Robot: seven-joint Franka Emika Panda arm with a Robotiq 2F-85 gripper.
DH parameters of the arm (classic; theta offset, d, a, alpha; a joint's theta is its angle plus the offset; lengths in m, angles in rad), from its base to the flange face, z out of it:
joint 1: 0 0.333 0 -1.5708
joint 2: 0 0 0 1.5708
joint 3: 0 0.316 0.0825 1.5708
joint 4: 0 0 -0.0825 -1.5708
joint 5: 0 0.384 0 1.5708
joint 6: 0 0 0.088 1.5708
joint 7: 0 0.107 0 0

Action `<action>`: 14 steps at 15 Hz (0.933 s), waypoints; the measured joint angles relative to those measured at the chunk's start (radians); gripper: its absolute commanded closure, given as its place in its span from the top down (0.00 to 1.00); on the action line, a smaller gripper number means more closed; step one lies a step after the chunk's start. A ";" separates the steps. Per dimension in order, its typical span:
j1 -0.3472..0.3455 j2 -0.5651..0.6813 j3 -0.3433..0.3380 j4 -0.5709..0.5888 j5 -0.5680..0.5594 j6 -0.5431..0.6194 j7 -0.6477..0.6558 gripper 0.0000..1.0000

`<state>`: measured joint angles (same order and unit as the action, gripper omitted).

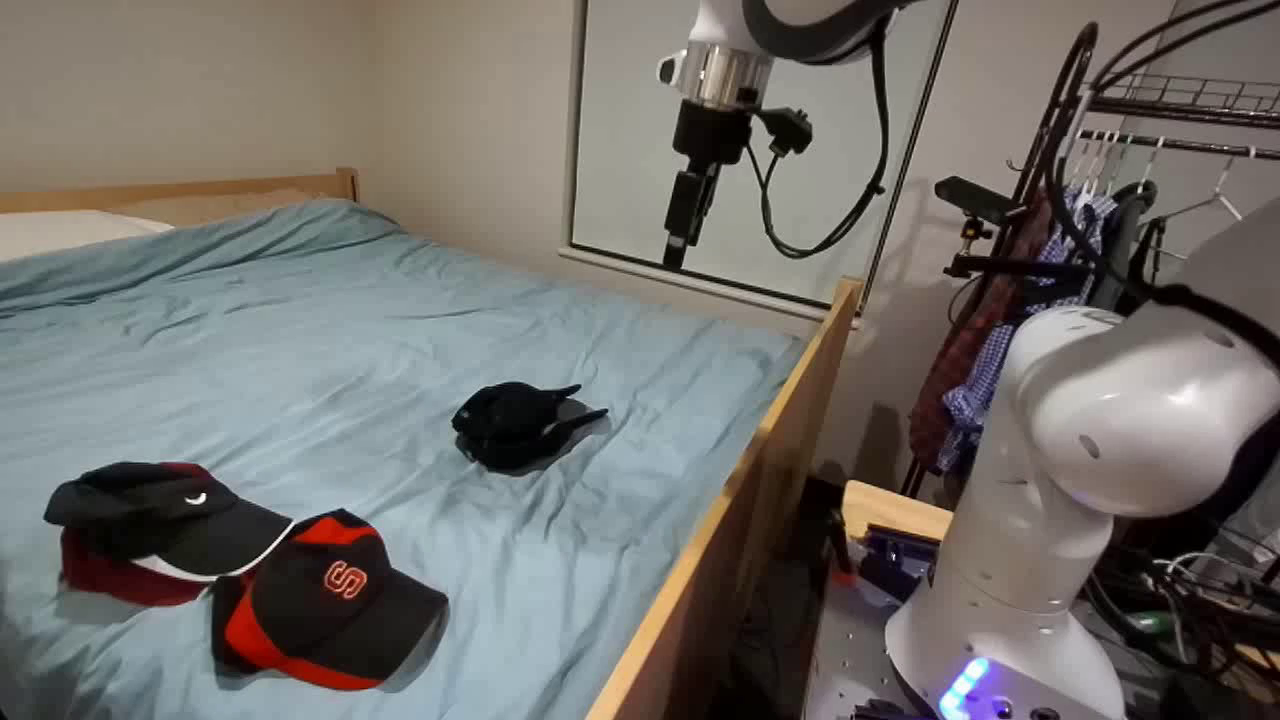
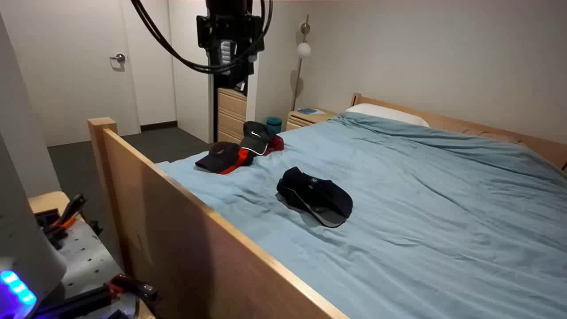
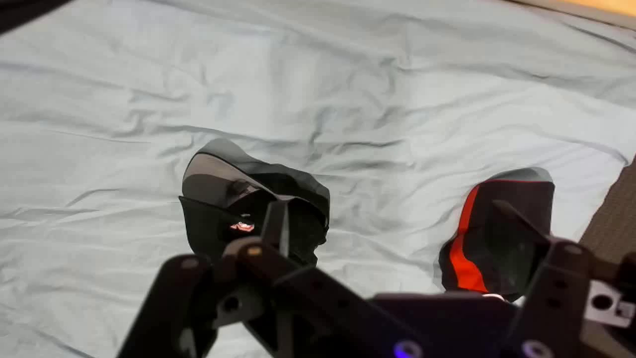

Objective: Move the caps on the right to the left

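The plain black caps lie close together on the bed, seen in both exterior views. They look like two caps overlapping, with their brims pointing the same way. In the wrist view the black caps show at centre left, one with a small red-and-white emblem. One finger hides part of them there. My gripper is open and empty, its fingers wide apart. In the exterior views the gripper hangs high above the bed, apart from the caps.
A red-and-black cap and a black cap with a white logo and dark red parts lie together on the bed. A wooden footboard stands between bed and robot base. Cables loop beside the arm.
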<state>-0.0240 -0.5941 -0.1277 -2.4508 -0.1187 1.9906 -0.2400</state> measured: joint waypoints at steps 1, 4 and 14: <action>0.000 0.000 0.000 0.000 0.000 0.000 0.000 1.00; 0.003 0.002 -0.001 0.000 0.023 0.023 0.000 1.00; 0.067 0.435 0.023 0.142 0.172 0.389 0.050 1.00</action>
<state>0.0434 -0.1591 -0.1051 -2.3083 0.0534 2.3799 -0.1899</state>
